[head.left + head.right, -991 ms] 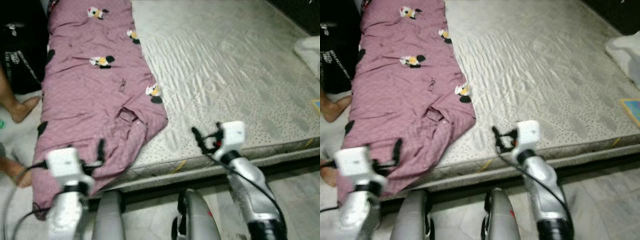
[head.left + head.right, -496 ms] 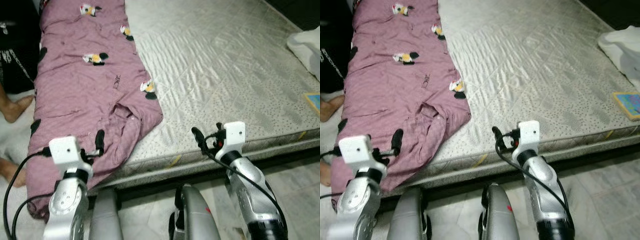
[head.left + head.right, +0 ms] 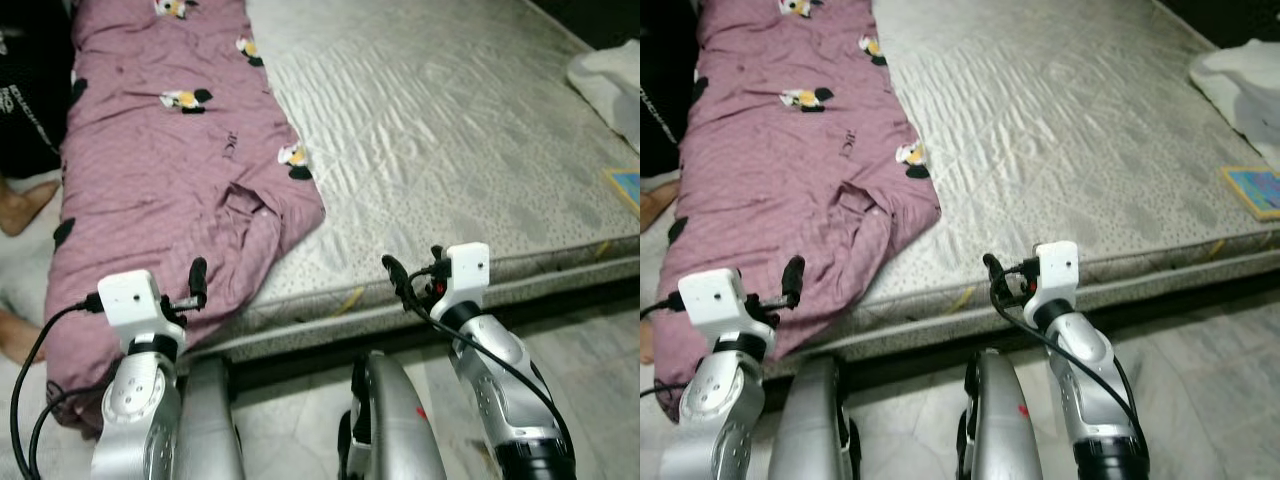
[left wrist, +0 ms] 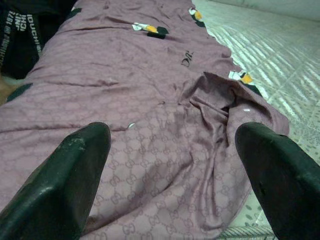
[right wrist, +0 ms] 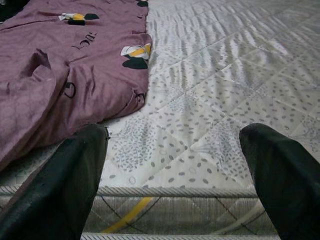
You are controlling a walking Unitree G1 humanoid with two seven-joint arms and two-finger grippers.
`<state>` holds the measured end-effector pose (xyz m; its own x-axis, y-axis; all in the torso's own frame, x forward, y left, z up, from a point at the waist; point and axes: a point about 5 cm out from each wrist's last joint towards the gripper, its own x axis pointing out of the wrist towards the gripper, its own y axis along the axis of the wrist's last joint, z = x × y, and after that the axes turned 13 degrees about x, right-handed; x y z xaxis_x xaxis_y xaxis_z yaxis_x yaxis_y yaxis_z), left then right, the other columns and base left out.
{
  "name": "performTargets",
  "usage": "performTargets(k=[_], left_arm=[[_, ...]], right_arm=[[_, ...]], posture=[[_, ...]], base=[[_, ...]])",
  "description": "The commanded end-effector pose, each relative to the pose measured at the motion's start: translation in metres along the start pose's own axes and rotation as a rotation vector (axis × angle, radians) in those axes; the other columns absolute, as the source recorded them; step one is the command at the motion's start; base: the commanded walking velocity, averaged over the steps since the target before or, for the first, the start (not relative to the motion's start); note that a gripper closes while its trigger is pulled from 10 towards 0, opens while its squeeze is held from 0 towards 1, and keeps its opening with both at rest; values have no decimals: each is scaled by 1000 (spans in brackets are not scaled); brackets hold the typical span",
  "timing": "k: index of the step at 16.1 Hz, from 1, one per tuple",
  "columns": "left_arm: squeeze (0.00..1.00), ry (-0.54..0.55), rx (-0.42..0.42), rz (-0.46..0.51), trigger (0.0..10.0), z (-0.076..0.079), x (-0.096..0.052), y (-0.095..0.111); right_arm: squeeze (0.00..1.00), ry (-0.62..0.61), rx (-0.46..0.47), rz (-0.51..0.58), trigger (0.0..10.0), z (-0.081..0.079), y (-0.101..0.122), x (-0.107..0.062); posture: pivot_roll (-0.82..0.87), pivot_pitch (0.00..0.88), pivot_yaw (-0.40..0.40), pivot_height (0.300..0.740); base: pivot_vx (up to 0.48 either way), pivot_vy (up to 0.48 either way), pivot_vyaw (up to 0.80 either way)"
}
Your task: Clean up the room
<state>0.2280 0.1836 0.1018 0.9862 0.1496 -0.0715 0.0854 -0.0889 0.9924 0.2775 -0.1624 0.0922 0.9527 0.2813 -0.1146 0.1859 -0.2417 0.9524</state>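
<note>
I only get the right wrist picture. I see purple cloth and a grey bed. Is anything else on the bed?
Observer: Yes. A white bundle of cloth lies at the far right of the mattress, and a small blue book-like thing sits near that edge.
Operator: Does the purple cloth stay on the bed?
Observer: No, the purple sheet spills over the near left edge toward the floor.
Operator: Where is my other arm?
Observer: The left end effector is over the sheet's hanging part, fingers open; the right end effector is at the mattress edge, open too.
Operator: Anybody there?
Observer: A person's bare foot shows left of the bed.
</note>
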Motion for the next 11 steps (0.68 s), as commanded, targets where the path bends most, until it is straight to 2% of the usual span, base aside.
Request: performTargets(k=[1,3,6,11], left_arm=[[0,18,-18,-31,10000,-1,0,-5],[0,37,-29,-41,10000,-3,2,-6],[0,57,-59,-26,10000,-7,8,-2],[0,45,-103,37,10000,-11,36,14]], right_arm=[[0,-6,-1,-2,10000,3,1,-1],[0,-5,-2,-3,10000,3,2,1],[0,-10,-5,1,10000,4,4,2],[0,-15,-17,5,10000,6,7,-2]], posture=[[-26,145,-71,520],[-28,158,-73,495],[-33,155,-77,495],[-66,185,-81,495]], base=[[0,0,0],[0,0,0],[0,0,0],[0,0,0]])
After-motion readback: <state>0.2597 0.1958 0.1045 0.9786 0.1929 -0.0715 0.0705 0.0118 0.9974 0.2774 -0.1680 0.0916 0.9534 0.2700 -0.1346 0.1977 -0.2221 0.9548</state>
